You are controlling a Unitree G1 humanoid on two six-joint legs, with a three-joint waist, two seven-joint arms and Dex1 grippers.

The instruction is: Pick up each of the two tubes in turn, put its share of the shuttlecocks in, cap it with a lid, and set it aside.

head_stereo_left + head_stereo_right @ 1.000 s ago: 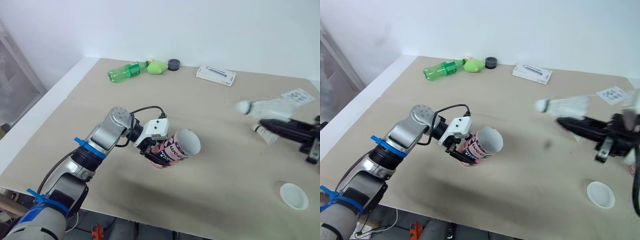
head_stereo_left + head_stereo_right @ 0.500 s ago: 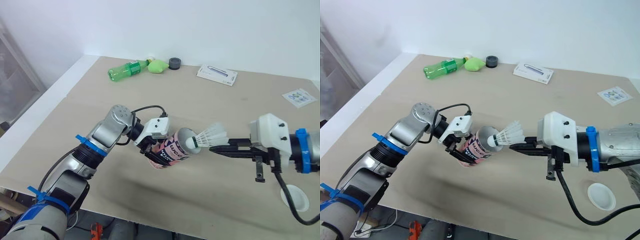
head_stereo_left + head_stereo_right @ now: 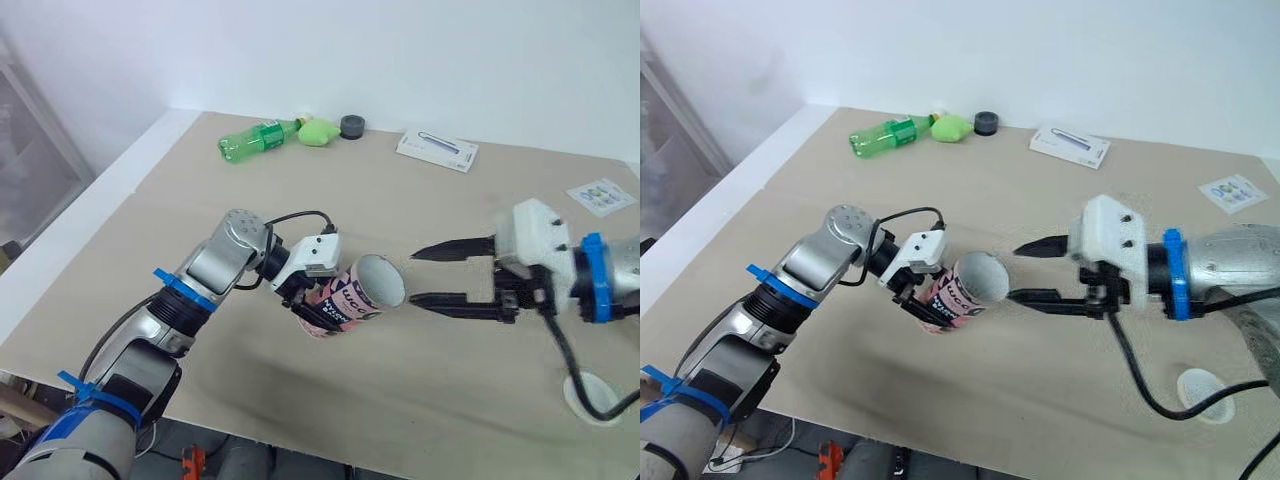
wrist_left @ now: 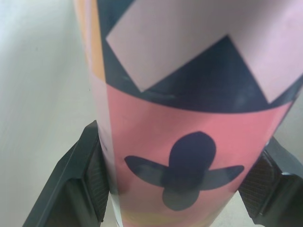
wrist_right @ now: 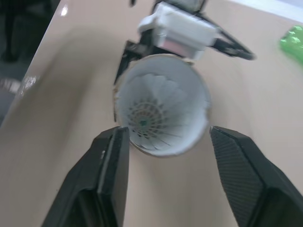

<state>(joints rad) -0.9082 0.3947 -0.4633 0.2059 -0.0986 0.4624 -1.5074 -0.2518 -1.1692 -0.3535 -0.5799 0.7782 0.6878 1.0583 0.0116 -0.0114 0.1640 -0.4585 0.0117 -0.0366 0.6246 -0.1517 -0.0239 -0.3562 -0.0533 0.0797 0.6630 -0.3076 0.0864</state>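
The right gripper hangs spread and empty just off the mouth of the tube, which the left gripper clamps tilted; a shuttlecock sits inside. Best back straight out, keeping the tube steady.

The tube runs through the centre of the frame, held across its width by the left gripper. The two black fingers press against opposite sides of it, their ribbed pads touching its wall. The tube's print shows a pink band with a dark navy flower shape midway between the fingers. Beyond that come a navy zigzag and pale lilac blocks, with an orange stripe along one edge. A beige table lies behind the tube.
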